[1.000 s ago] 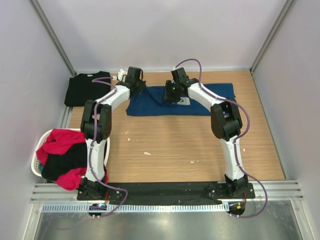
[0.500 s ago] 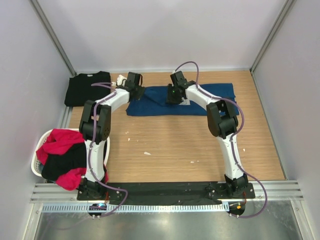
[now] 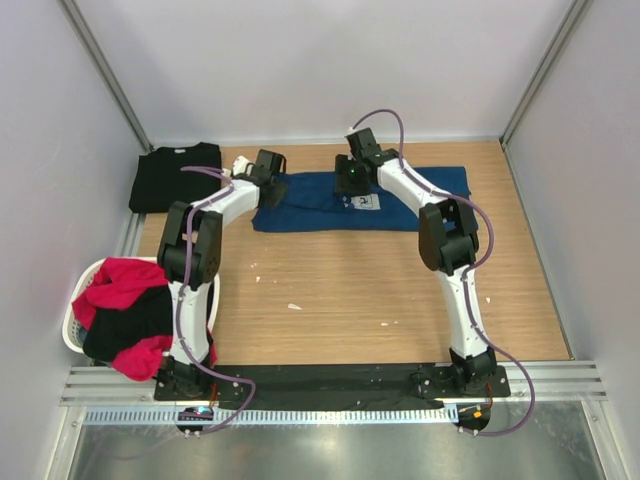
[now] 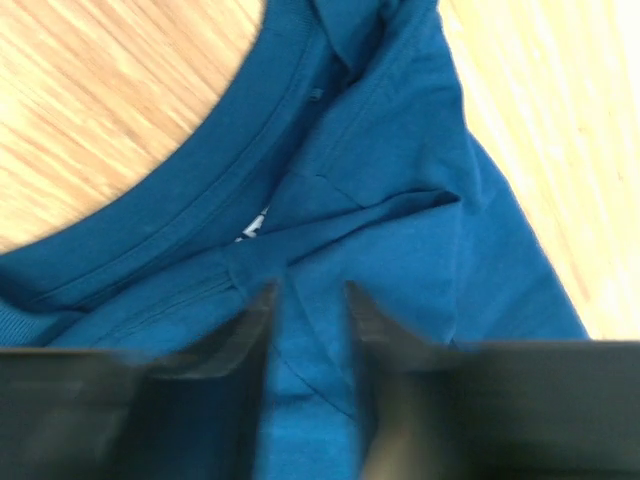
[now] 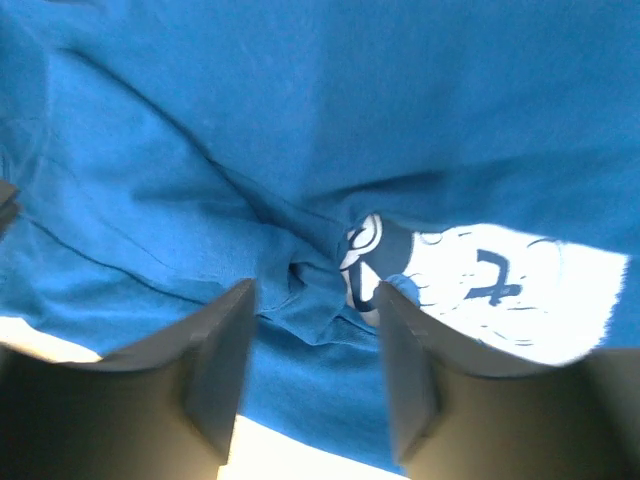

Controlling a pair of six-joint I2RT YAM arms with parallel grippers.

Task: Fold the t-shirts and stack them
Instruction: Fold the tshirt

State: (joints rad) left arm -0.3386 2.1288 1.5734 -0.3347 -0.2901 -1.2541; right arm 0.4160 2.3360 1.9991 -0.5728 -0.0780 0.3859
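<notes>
A navy t-shirt (image 3: 420, 195) lies spread along the back of the table, its pale print (image 3: 366, 201) facing up. My left gripper (image 3: 277, 184) hovers over its left end. In the left wrist view the gripper (image 4: 307, 300) stands slightly open over the cloth (image 4: 400, 180), near the collar (image 4: 200, 190). My right gripper (image 3: 349, 192) is over the shirt's middle. In the right wrist view it (image 5: 315, 300) is open above a small bunched fold (image 5: 310, 285) beside the print (image 5: 490, 290). A folded black t-shirt (image 3: 175, 175) lies at the back left.
A white basket (image 3: 72, 320) off the table's left edge holds a red t-shirt (image 3: 125, 280) and a black one (image 3: 130, 320). Bare wood (image 3: 350, 290) stretches in front of the navy shirt, with small white scraps (image 3: 294, 306) on it. Walls close in on three sides.
My left gripper has opened and let go of the navy shirt's left edge. The right gripper has shifted slightly toward the back, and the raised fold near the shirt's middle now lies flatter.
</notes>
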